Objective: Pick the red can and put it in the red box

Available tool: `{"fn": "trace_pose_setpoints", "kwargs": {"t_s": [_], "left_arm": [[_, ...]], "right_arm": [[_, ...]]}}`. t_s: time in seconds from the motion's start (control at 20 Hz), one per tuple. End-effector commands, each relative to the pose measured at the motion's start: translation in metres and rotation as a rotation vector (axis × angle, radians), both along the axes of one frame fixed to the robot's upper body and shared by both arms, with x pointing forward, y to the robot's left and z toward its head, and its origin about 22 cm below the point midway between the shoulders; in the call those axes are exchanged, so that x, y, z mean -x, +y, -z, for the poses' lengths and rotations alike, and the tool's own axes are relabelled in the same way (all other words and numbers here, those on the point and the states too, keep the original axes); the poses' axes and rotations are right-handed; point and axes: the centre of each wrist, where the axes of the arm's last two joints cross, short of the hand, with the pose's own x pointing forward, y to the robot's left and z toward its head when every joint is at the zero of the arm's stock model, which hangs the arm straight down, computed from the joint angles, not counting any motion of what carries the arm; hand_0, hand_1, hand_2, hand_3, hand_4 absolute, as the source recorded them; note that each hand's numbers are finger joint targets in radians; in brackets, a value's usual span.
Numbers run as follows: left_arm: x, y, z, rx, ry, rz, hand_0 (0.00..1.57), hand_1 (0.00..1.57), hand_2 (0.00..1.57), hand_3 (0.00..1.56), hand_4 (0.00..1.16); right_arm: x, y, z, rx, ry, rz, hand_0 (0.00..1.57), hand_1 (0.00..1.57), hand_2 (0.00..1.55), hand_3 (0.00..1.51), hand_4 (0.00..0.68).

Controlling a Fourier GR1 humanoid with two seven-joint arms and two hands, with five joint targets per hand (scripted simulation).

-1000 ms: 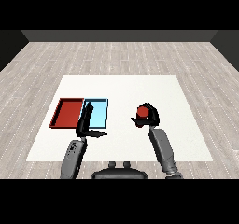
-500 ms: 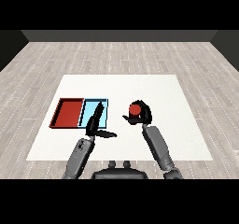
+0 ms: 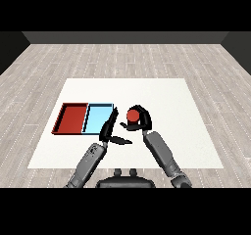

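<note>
With the right robot hand curled round the red can just right of the light blue tray, the spread left robot hand could block its path to the red tray.

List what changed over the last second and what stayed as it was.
The right hand, curled round the red can, carried it leftward toward the trays. The left hand, fingers straight, moved right, now beside the light blue tray. The red tray and light blue tray stayed put.
</note>
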Motion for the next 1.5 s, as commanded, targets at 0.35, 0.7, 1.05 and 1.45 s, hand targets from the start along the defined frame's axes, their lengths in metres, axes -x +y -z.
{"fn": "trace_pose_setpoints", "kwargs": {"t_s": [0.35, 0.7, 1.05, 1.45], "left_arm": [[-0.019, -0.028, -0.014, -0.063, 0.014, -0.004, 0.00, 0.00, 0.00, 0.00, 0.00], [-0.025, -0.008, -0.011, -0.057, 0.039, 0.034, 0.00, 0.00, 0.00, 0.00, 0.00], [-0.012, -0.044, -0.008, -0.067, 0.046, 0.050, 0.00, 0.00, 0.00, 0.00, 0.00], [-0.023, -0.034, 0.015, -0.135, 0.006, -0.064, 0.73, 0.73, 0.76, 0.25, 0.69]], "right_arm": [[0.004, 0.032, -0.013, -0.040, -0.004, -0.048, 1.42, 1.42, 1.43, 1.40, 0.629], [0.014, 0.021, -0.014, -0.027, -0.045, -0.091, 1.45, 1.45, 1.42, 1.38, 0.615], [0.023, 0.056, -0.014, -0.040, -0.041, -0.115, 1.46, 1.46, 1.44, 1.39, 0.588], [0.025, 0.073, -0.026, -0.043, -0.074, -0.108, 1.52, 1.52, 1.46, 1.40, 0.516]]}}
